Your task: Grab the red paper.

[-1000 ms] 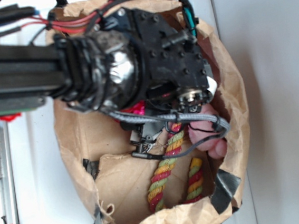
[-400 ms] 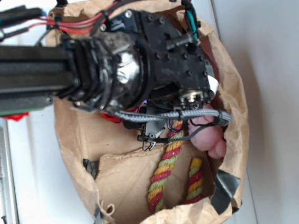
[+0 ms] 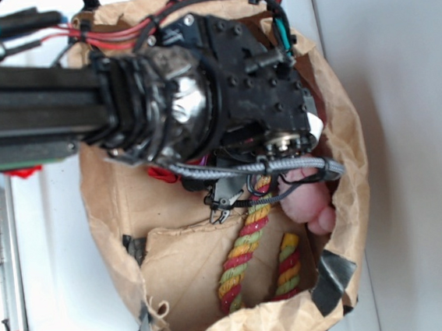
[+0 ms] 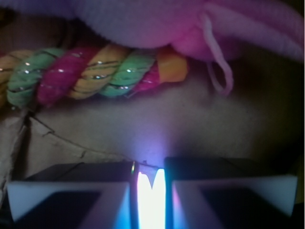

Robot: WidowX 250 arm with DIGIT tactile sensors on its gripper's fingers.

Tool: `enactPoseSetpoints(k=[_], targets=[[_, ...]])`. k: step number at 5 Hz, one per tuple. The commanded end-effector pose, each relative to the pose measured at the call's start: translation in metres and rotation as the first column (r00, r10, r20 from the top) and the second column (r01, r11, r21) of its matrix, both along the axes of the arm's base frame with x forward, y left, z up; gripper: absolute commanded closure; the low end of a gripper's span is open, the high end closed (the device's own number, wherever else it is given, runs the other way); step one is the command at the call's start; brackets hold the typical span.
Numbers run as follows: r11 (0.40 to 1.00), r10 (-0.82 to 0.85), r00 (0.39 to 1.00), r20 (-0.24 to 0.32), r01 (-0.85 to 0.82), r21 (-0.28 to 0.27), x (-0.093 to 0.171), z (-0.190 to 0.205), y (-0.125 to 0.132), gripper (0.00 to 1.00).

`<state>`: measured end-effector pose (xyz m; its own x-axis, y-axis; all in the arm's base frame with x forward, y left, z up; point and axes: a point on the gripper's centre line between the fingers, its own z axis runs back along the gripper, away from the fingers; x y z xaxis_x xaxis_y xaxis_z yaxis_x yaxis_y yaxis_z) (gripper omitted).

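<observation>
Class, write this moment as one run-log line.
hand nearly closed, grip unclear | red paper mostly hidden under arm | rope and pink plush ahead

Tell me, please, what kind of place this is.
Probably a robot lab test setup: a brown paper bag serves as a bin, holding a twisted rope and a pink plush toy, on a white metal bench.

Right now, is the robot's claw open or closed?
Almost closed. In the wrist view the gripper shows its two fingers nearly together, only a thin bright slit between. What sits in that slit, I cannot tell.
</observation>
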<state>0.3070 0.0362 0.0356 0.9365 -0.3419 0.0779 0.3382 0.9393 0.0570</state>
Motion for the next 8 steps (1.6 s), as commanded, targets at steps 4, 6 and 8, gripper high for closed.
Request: enactPoseSetpoints(k=[4,6,8], targets=[[0.997,0.006,0.995,0.104,0.002,-0.072,-0.009,0.057,0.008,0.00],[0.998,0.006,0.996,0.085,-0.001,-0.057,-0.014,0.048,0.008,0.00],[0.999,-0.018,0.998,0.059,0.021,-0.041,-0.022,0.037,0.004,0.00]])
